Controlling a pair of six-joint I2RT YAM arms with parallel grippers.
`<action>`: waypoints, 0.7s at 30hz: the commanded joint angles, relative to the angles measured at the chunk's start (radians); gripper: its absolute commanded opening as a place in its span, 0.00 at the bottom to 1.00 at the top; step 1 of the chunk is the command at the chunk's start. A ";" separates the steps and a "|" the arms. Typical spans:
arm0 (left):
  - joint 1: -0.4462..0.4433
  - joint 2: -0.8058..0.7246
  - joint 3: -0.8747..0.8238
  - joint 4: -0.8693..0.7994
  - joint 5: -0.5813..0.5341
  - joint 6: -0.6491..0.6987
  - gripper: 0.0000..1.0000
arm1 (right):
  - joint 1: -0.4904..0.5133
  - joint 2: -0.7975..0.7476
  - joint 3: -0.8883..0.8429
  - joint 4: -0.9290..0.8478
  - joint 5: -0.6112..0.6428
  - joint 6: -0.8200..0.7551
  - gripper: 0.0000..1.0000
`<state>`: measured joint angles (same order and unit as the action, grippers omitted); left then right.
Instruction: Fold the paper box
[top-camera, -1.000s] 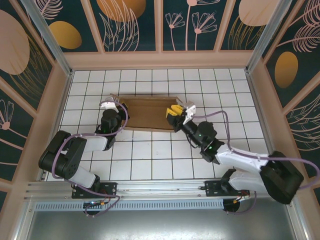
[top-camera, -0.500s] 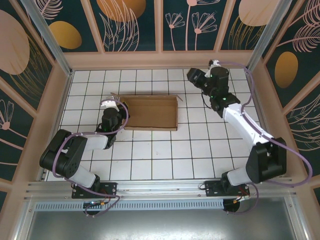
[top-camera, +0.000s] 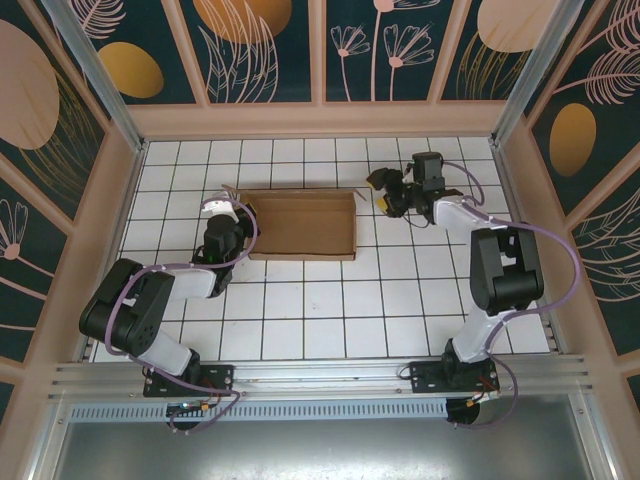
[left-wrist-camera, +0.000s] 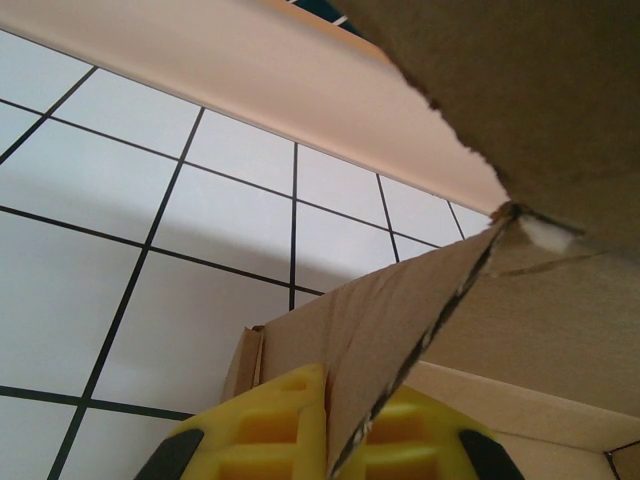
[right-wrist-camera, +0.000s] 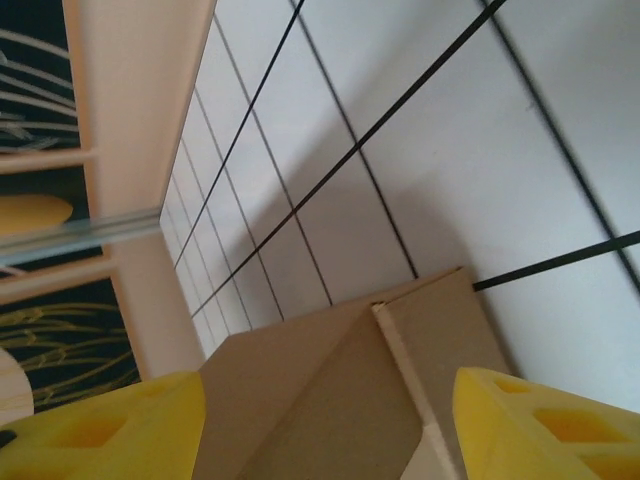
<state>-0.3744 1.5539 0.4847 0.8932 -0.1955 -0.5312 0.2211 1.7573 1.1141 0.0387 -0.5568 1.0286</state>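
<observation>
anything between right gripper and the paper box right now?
Nothing. In the top external view, only a bare stretch of the white tiled table separates the right gripper from the paper box.

brown paper box (top-camera: 300, 224), shallow, open-top, mid-table, flap up

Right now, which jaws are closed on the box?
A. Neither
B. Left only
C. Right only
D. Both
B: the left wrist view shows a wall of the box pinched between the left jaws, while the right wrist view shows the right jaws standing wide apart with the box corner ahead of them.
</observation>
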 joint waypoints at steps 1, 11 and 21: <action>-0.002 0.047 -0.031 -0.231 -0.010 0.016 0.01 | 0.037 0.031 -0.022 0.132 -0.095 0.097 0.67; -0.002 0.034 -0.037 -0.232 -0.012 0.022 0.00 | 0.098 0.052 -0.119 0.278 -0.115 0.164 0.67; -0.001 0.027 -0.043 -0.240 -0.013 0.024 0.00 | 0.088 0.041 -0.165 0.327 -0.129 0.134 0.63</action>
<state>-0.3744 1.5536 0.4847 0.8871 -0.1959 -0.5240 0.3111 1.8004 0.9516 0.3355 -0.6601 1.1854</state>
